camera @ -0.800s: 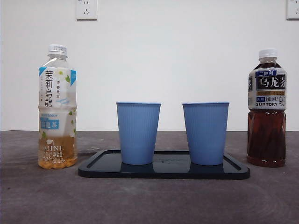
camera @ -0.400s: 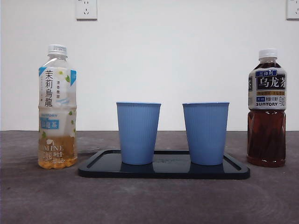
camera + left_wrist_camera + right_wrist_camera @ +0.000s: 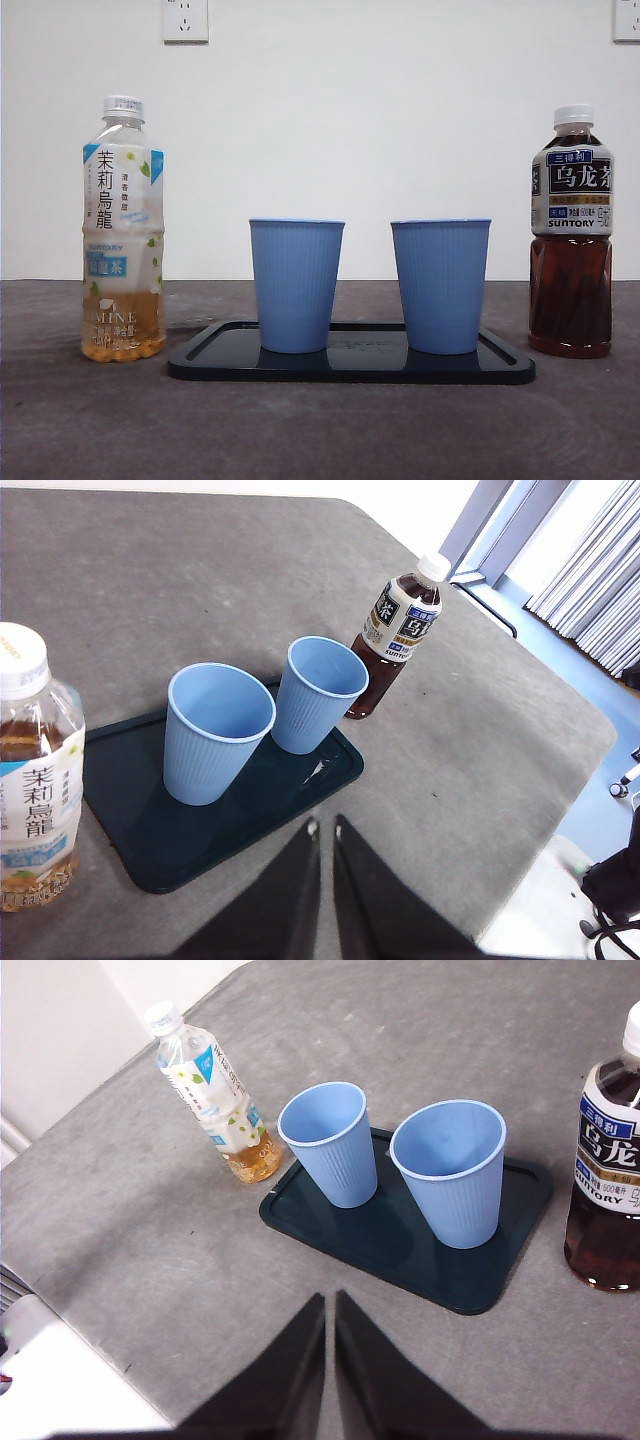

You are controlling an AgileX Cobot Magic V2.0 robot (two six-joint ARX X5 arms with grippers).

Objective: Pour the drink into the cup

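- Two bottles, capped and upright: jasmine tea [image 3: 123, 230] beside one end of the tray [image 3: 350, 368], oolong [image 3: 571, 235] beside the other.
- Two blue cups [image 3: 296, 284] [image 3: 441, 285] stand empty on the tray.
- Left gripper [image 3: 322, 827] and right gripper [image 3: 329, 1300] hang above the table, jaws pressed nearly together, holding nothing.
- Judgement: spread the jaws first, grip a bottle mid-body, and the cap must come off before pouring.

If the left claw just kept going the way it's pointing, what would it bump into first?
Probably the farther blue cup, the one beside the oolong; the left gripper, jaws nearly together, aims towards it. Depth is hard to judge.
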